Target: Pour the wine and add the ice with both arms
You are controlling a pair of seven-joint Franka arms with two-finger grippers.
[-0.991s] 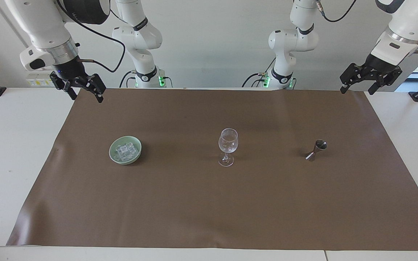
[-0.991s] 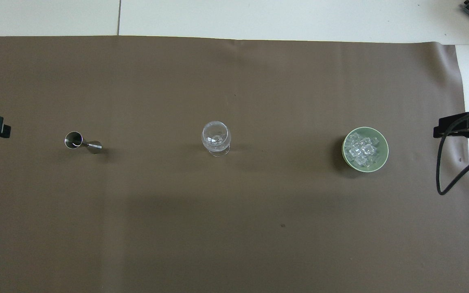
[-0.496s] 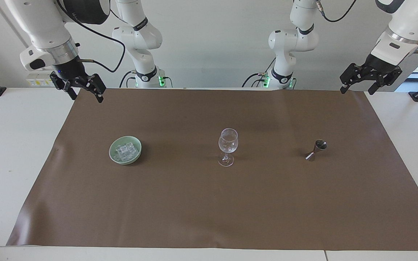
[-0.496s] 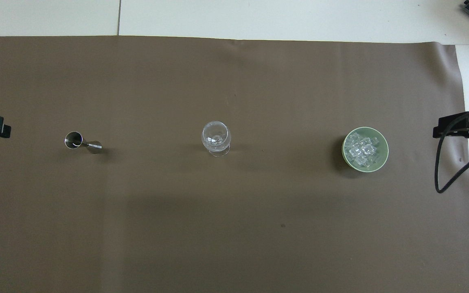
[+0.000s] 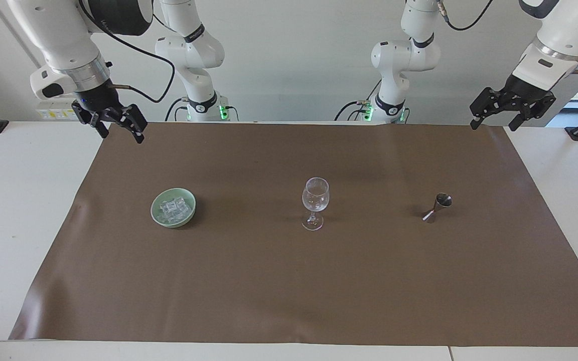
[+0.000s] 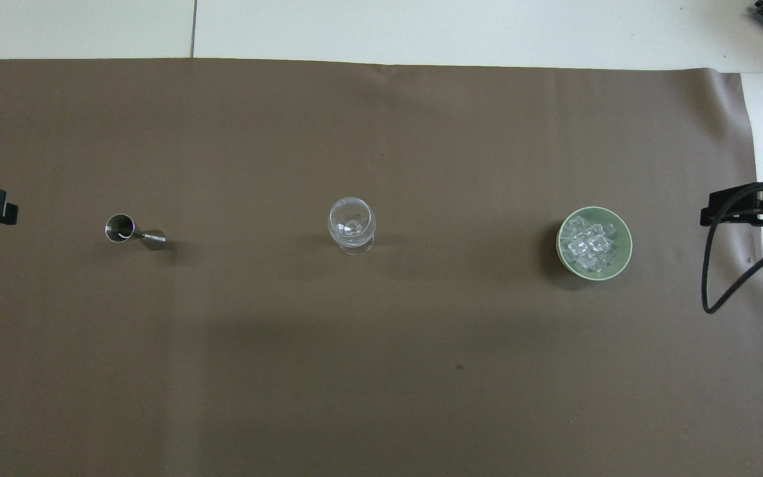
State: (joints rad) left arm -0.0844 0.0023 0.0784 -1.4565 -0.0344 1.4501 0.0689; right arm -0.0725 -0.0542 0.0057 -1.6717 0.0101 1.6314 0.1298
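The small clear ice cubes lie in a pale green bowl on the brown-covered surface, toward the right arm's end. Both black grippers, left and right, hang over the mat's ends, jaws wide open and empty.

We see three obstacles standing in one row across the middle of the brown mat, well apart from each other: a pale green bowl of clear ice cubes toward the right arm's end, a tall clear stemmed glass at centre, and a small steel jigger toward the left arm's end. Wide gaps lie between them, with bare mat both nearer to and farther from the robots.
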